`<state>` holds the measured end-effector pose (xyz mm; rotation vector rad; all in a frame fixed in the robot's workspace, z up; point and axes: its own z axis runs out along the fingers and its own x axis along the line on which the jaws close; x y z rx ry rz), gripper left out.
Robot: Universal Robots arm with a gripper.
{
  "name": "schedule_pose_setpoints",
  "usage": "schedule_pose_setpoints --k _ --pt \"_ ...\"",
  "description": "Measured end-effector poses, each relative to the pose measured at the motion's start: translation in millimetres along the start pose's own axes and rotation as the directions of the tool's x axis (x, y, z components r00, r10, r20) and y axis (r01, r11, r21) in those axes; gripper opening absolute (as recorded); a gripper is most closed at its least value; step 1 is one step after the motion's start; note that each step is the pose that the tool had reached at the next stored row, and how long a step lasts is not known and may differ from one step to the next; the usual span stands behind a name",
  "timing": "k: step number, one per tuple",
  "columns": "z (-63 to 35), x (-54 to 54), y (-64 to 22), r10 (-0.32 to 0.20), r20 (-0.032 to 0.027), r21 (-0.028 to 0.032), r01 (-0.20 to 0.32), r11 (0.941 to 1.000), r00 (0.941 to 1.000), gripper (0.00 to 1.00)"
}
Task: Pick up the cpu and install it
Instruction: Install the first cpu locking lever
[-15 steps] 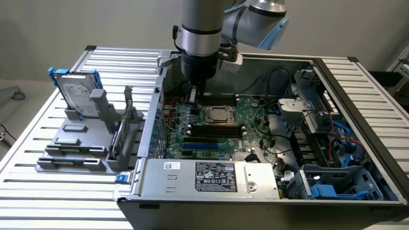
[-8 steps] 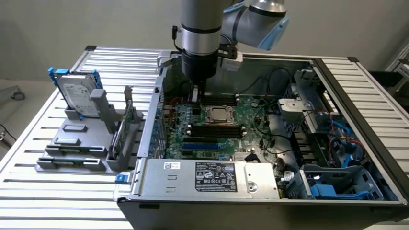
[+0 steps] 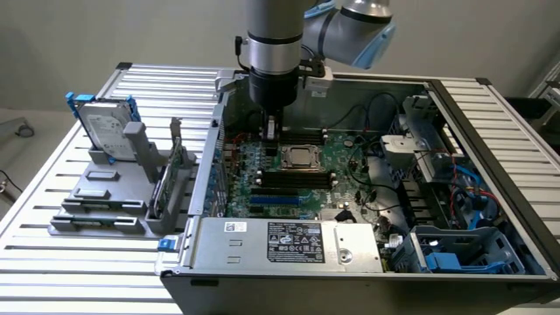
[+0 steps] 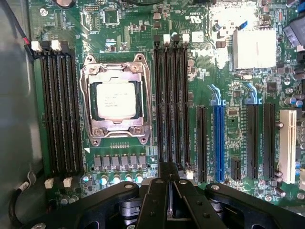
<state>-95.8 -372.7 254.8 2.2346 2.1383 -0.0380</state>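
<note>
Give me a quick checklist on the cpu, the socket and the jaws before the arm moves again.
1. cpu lying inside the socket frame: ok, it sits square within the metal frame.
2. Jaws empty: ok, the gripper is shut with nothing between the jaws.
3. Gripper clear of the cpu: ok, it hangs above the motherboard, off to one side of the socket.
4. Memory slots beside the socket unobstructed: ok.
5. Socket frame latched over the cpu: cannot tell.
6. Hard drive parked in its stand outside the case: ok.

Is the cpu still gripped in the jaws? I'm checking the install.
No: in the wrist view the cpu lies inside the socket frame, apart from the shut gripper.
</note>
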Motion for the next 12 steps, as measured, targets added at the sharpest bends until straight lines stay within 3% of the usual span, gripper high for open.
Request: schedule_pose_setpoints --k 6,12 --pt "-0.1 0.6 0.0 -0.059 -0.0005 -0.0241 0.059 0.998 0.9983 0.11" --pt "-0.1 0.6 0.0 -0.059 -0.0007 -0.0252 0.059 0.998 0.9983 0.11"
